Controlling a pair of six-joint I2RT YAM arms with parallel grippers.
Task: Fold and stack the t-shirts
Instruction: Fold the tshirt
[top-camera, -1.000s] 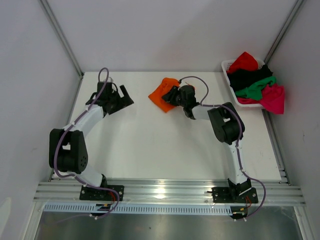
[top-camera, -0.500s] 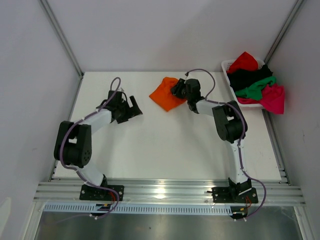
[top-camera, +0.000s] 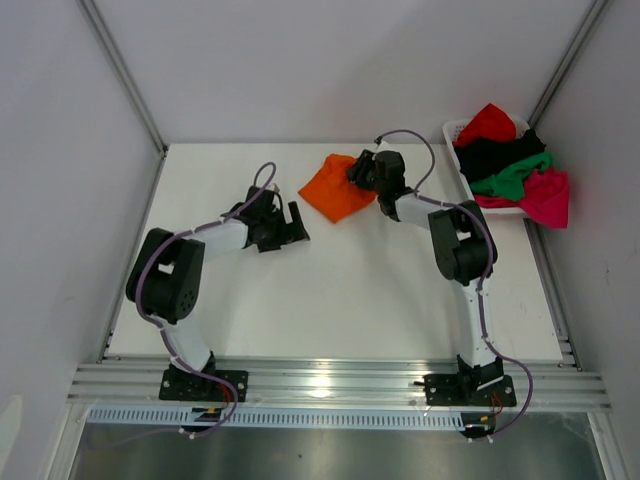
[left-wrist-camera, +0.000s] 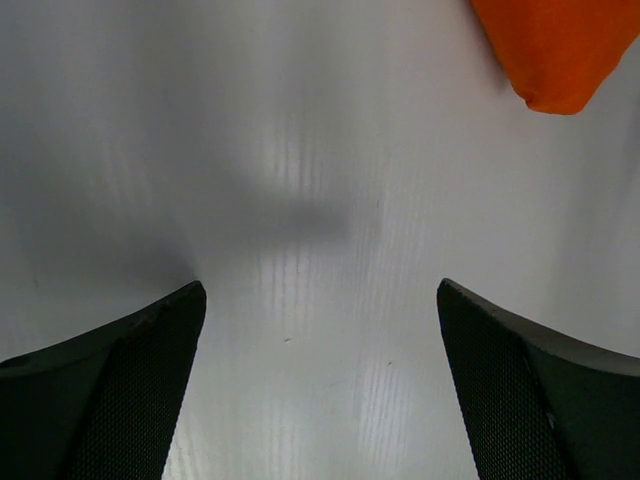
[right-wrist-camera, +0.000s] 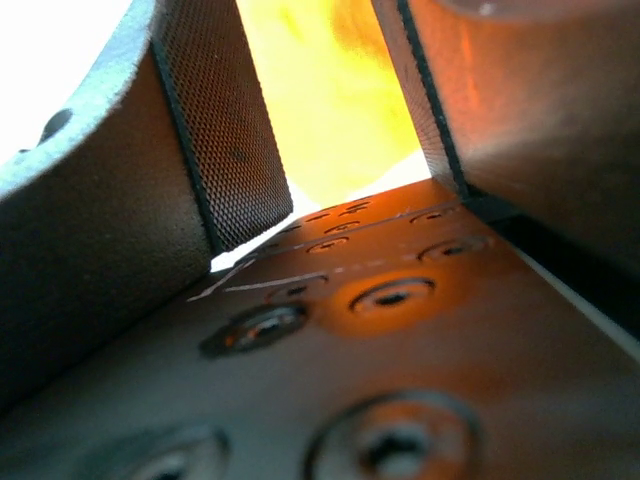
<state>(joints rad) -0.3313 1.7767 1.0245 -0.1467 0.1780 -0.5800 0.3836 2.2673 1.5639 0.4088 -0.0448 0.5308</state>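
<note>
At the far middle of the counter (top-camera: 350, 300), you have the orange shirt (top-camera: 335, 192) lying bunched, with the right end effector (top-camera: 362, 172) at its right edge. The top view cannot show you whether it grips the shirt. The right wrist view does: orange cloth lies beyond the pads (right-wrist-camera: 225, 150), which stand part open with nothing between them. The left end effector (top-camera: 296, 222) sits low over the counter, near the shirt's near corner but apart from it. Its wrist view shows you both fingers spread wide, holding nothing, with one corner of the orange shirt at the upper right. Only the top view gives you the basket (top-camera: 455, 135) at the far right, holding the red shirt (top-camera: 488, 122), black shirt (top-camera: 497, 152), green shirt (top-camera: 515, 180) and pink shirt (top-camera: 550, 197), the pink one spilling over its rim.
</note>
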